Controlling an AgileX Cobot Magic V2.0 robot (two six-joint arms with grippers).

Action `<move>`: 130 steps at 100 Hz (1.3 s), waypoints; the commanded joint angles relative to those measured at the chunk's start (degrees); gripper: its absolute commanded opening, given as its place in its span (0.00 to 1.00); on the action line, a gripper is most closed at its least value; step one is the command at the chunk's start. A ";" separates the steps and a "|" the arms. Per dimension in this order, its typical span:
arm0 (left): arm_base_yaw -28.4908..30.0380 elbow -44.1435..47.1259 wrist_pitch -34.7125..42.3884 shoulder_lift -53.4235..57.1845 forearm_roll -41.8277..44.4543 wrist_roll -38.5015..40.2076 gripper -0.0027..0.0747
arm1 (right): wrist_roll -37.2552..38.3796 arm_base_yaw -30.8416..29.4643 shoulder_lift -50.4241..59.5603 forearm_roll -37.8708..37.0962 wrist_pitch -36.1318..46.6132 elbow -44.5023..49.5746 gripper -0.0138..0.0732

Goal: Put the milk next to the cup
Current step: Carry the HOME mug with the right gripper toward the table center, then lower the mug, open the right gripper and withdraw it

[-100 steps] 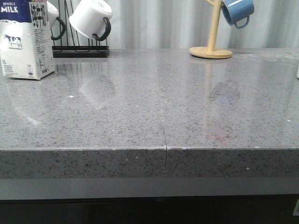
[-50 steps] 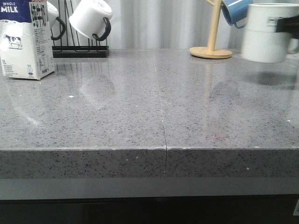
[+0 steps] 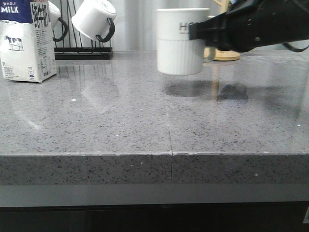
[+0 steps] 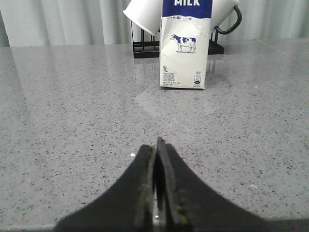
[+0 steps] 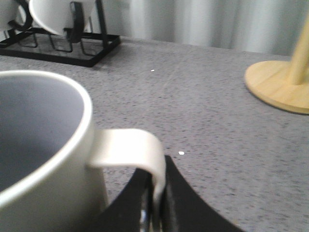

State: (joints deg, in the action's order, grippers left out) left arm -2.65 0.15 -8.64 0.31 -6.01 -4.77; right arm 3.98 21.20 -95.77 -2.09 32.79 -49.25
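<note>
The milk (image 3: 26,41), a tall white carton with a dark blue top and a cow picture, stands at the far left of the counter, and the left wrist view has it straight ahead (image 4: 186,48). The cup (image 3: 181,41), off-white and ribbed with black letters, hangs just above the counter's middle. My right gripper (image 3: 208,36) is shut on the cup's squarish handle (image 5: 145,154), the cup (image 5: 41,145) held upright. My left gripper (image 4: 156,150) is shut and empty, low over the counter well short of the milk; it does not show in the front view.
A black wire rack (image 3: 82,50) with white black-handled mugs (image 3: 94,19) stands behind the milk. A wooden mug tree's round base (image 5: 280,87) sits at the back right, partly behind my right arm (image 3: 260,24). A seam (image 3: 166,111) runs down the grey counter.
My right arm has carried the cup in from the right edge to above the counter's middle. One second ago both were already in view. The milk has not moved.
</note>
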 commanded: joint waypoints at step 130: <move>0.03 2.41 4.88 1.90 -0.54 0.51 0.01 | 0.13 0.89 31.29 -0.19 -8.75 25.86 0.08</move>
State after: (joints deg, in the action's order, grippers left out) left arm -2.65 0.15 -8.64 0.31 -6.01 -4.77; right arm 4.08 22.23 -71.68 -2.09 23.92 -24.64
